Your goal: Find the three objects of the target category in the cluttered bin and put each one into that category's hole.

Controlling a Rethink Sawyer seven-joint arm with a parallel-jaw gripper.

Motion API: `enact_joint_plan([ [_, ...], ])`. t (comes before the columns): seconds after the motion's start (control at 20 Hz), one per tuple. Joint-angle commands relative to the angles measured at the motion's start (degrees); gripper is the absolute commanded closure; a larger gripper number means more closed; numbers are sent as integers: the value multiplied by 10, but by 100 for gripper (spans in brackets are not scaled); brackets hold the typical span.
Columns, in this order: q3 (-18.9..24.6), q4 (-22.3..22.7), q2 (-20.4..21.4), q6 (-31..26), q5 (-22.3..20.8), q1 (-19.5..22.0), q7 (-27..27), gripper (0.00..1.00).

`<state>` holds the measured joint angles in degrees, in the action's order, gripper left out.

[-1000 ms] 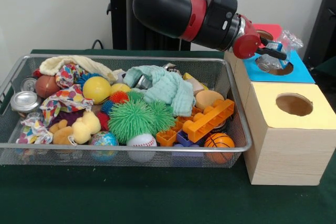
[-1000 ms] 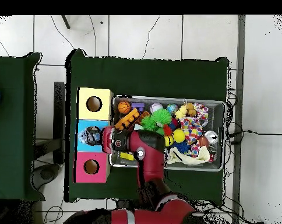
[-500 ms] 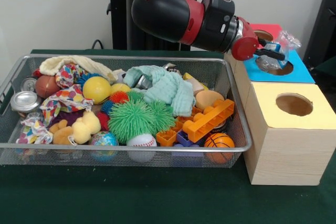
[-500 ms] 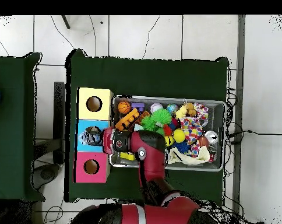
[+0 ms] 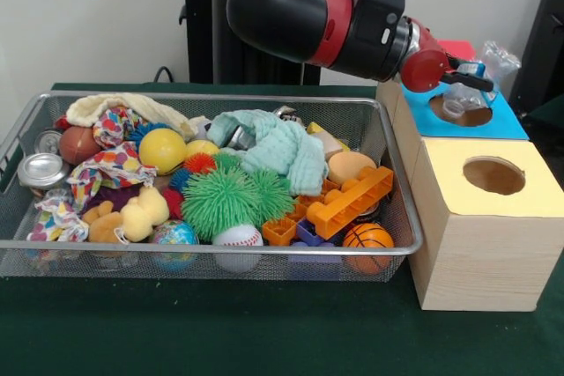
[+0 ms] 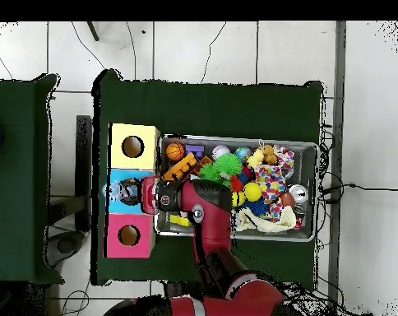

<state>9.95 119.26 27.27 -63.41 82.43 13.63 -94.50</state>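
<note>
A crumpled clear plastic bottle (image 5: pixel 483 70) hangs over the hole (image 5: pixel 465 113) in the blue-topped box (image 5: pixel 509 122), with my gripper (image 5: pixel 467 83) partly open around it. The bottle's lower end dips toward that hole. From overhead, the gripper (image 6: pixel 135 192) and the bottle (image 6: pixel 120 192) sit over the blue box (image 6: pixel 124 175), the middle one of three. Two silver cans (image 5: pixel 41 169) (image 5: pixel 48 140) lie at the left end of the wire bin (image 5: pixel 211 248).
A yellow-topped box (image 5: pixel 493 217) stands nearest, a red-topped box (image 5: pixel 454 47) farthest, each with a round hole. The bin (image 6: pixel 235 138) holds green spiky balls (image 5: pixel 233 198), a yellow ball (image 5: pixel 162 149), orange bricks (image 5: pixel 351 200), a mint cloth (image 5: pixel 278 143), a basketball (image 5: pixel 367 237), a baseball (image 5: pixel 238 235).
The arm has carried the bottle slightly up and farther out over the blue box. The bin's contents have not moved.
</note>
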Motion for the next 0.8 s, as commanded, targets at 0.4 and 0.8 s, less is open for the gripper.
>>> enact_joint_plan([
  [0.4,46,-18,-6,-27,-34,34,12,0],
  [0.8,49,-4,-4,-27,-48,50,16,0],
])
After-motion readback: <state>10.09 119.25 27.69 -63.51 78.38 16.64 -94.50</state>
